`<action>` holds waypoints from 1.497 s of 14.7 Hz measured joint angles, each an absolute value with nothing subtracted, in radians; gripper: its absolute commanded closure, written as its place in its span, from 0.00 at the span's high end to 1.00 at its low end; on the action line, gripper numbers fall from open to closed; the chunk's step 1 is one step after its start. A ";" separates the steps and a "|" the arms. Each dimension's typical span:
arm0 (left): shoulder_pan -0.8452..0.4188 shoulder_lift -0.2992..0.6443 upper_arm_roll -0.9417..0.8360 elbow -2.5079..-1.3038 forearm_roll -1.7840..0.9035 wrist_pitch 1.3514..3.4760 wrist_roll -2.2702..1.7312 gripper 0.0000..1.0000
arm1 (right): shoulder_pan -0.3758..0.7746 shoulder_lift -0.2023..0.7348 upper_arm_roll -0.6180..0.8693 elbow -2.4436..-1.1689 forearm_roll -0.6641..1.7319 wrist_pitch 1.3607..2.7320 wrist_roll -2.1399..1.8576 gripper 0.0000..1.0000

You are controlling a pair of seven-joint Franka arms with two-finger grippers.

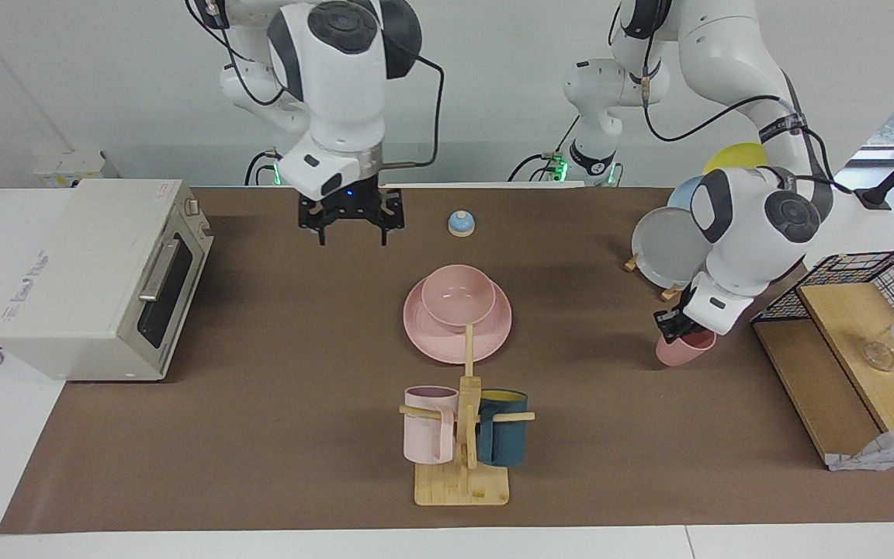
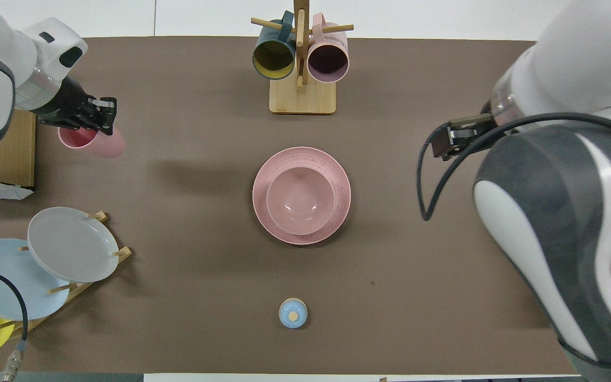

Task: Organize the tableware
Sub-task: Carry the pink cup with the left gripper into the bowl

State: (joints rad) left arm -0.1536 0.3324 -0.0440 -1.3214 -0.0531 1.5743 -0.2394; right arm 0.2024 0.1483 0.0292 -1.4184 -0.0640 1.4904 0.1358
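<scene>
Stretching across the whole room is the brown worktop (image 1: 261,435), and at the left of the facing frame sits a boxy white oven (image 1: 98,279). At the right of that frame is a wooden shelf (image 1: 843,373) with a wire basket, and above it a rack of upright plates (image 2: 67,249) in grey, blue and yellow. Low in the middle of the facing frame stands a wooden mug tree (image 1: 466,435) with a pale pink and a dark teal mug.

In the centre of both frames lies the matte pink plate (image 1: 431,341), wide, flat and round. The smaller, deep pink bowl (image 1: 459,295) sits in it, toward the rim nearer the robots.

At the right of the facing frame the left gripper (image 1: 678,330) holds the small pink cup (image 1: 686,349) up in the air, its fingers clamped over the rim; the cup is tilted, mouth toward the shelf. The right gripper (image 1: 351,229) hangs over bare worktop at upper centre-left of the facing frame, fingers apart, moving.

A small blue bell (image 1: 462,223) sits near the robots' edge.
</scene>
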 measured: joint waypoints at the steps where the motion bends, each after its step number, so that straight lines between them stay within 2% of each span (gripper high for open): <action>1: -0.196 0.338 -0.047 -1.258 -0.059 1.519 -0.317 0.00 | 0.191 0.132 0.006 -1.450 -0.059 1.491 0.103 1.00; 5: -0.426 0.398 -0.056 -1.134 -0.069 1.508 -0.641 0.00 | 0.174 0.096 -0.011 -1.530 -0.058 1.494 0.088 1.00; 7: -0.531 0.421 -0.057 -1.138 -0.069 1.565 -0.741 0.00 | 0.159 0.087 -0.011 -1.540 -0.058 1.494 0.088 1.00; 9: -0.605 0.438 -0.054 -1.193 -0.068 1.649 -0.787 0.00 | 0.126 0.080 -0.011 -1.550 -0.050 1.508 0.088 1.00; 15: -0.642 0.454 -0.052 -1.343 -0.068 1.795 -0.828 0.00 | 0.037 0.078 0.003 -1.584 -0.044 1.584 -0.001 1.00; 22: -0.673 0.457 -0.052 -1.436 -0.068 1.895 -0.882 0.00 | 0.032 0.039 0.005 -1.634 -0.043 1.533 -0.005 1.00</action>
